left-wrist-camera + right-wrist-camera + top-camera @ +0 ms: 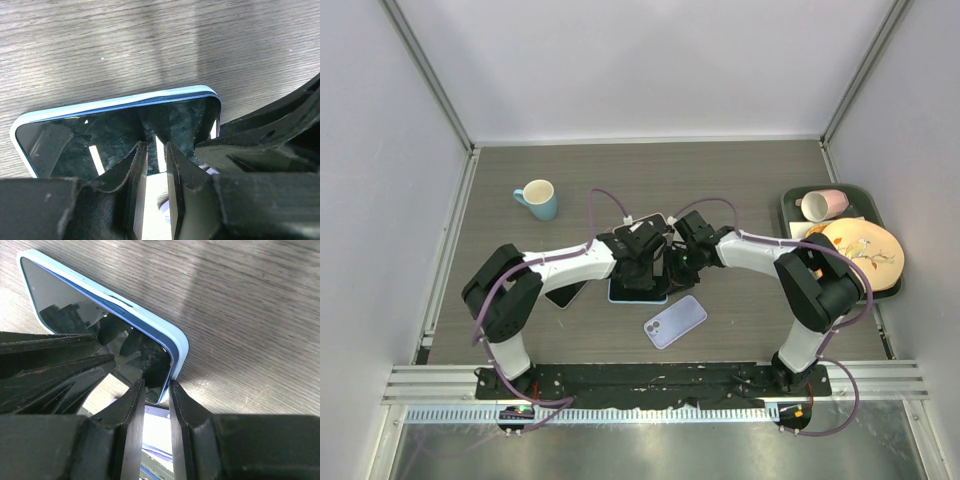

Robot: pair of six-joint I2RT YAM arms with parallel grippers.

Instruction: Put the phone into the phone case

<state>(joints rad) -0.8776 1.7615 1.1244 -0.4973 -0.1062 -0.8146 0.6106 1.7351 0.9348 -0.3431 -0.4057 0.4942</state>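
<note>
The phone [638, 292] lies flat mid-table, dark screen up, sitting in a light blue case. In the left wrist view the screen [75, 145] fills the case rim [125, 100]. My left gripper [156, 145] [642, 262] is nearly shut with nothing between the fingers, tips down on the screen. My right gripper [157, 382] [678, 262] is closed over a corner of the phone [60, 300] and case [150, 320], one finger on the screen side and one on the case's outer side.
A lavender phone [675, 321] lies just in front of the grippers. A dark phone [565, 294] lies under the left arm. A blue mug [537, 198] stands at back left. A tray [790, 205] at right holds a pink cup [823, 204] and a plate [865, 250].
</note>
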